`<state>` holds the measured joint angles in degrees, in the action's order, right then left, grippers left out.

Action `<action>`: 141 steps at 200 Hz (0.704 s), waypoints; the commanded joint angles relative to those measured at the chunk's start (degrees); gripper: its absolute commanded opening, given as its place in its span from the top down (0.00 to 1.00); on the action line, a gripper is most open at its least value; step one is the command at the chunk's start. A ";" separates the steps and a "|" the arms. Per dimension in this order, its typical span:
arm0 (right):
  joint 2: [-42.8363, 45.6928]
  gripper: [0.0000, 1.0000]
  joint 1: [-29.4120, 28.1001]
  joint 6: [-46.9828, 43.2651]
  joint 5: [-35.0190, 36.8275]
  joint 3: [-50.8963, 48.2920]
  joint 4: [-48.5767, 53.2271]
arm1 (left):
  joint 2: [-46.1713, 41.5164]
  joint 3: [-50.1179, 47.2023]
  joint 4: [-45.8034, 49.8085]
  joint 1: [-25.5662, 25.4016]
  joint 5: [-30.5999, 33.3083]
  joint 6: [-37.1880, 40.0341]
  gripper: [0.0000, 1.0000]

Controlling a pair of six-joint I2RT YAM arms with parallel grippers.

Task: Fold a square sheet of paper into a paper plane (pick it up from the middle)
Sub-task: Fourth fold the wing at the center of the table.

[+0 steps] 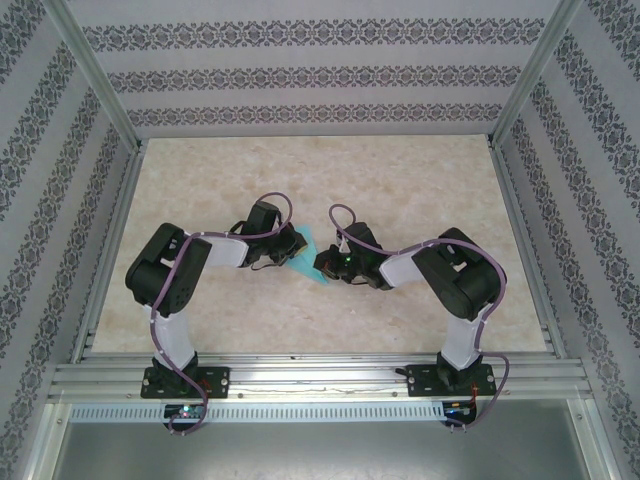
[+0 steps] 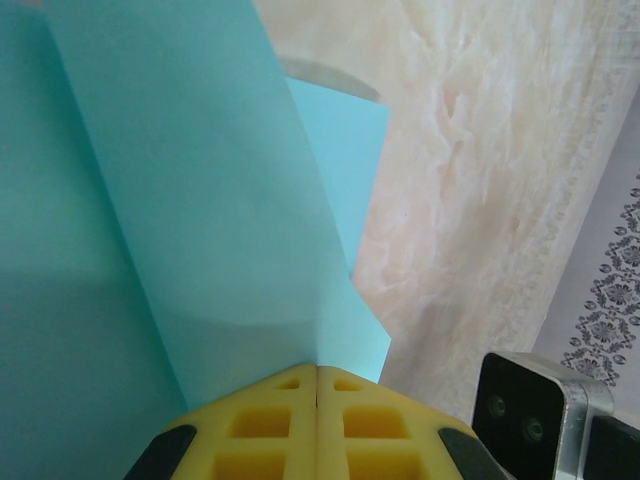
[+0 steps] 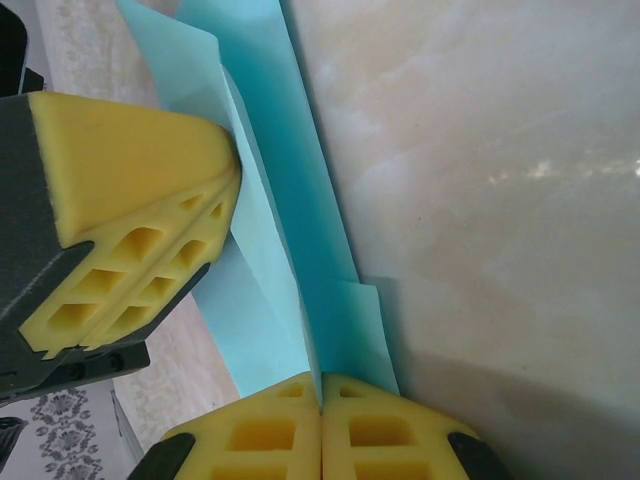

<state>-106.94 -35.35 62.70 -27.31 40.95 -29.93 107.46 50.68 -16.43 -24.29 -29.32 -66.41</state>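
Paper [image 2: 200, 200] in both jaws (creased)

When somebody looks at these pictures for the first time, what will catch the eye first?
The bright folded turquoise paper at the middle of the pale marbled table draws the eye first. The left claw and the right claw meet there, each shut on it with yellow pads.

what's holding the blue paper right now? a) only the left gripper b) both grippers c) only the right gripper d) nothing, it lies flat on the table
b: the left gripper and the right gripper are each shut on the blue paper, as the wrist views show.
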 commanded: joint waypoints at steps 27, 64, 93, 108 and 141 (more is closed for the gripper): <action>-3.63 0.92 -0.61 0.45 -0.29 0.18 6.28 | 2.36 1.57 2.65 0.16 0.80 0.85 1.00; -3.72 0.92 -0.43 0.41 -0.55 0.27 7.06 | 2.75 1.54 3.42 0.30 1.09 1.02 1.00; -3.72 0.92 -0.35 0.54 -0.64 0.43 7.33 | 3.28 1.70 4.77 0.24 1.35 0.98 1.00; -3.71 0.92 -0.37 0.49 -0.72 0.53 7.65 | 3.20 1.40 5.13 0.22 1.57 0.98 1.00; -3.72 0.92 -0.22 0.58 -1.12 0.71 8.40 | 2.19 0.48 5.98 0.30 3.02 1.01 1.00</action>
<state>-107.15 -34.96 62.87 -28.40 41.95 -27.86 109.25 51.79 -15.27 -24.25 -29.17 -66.39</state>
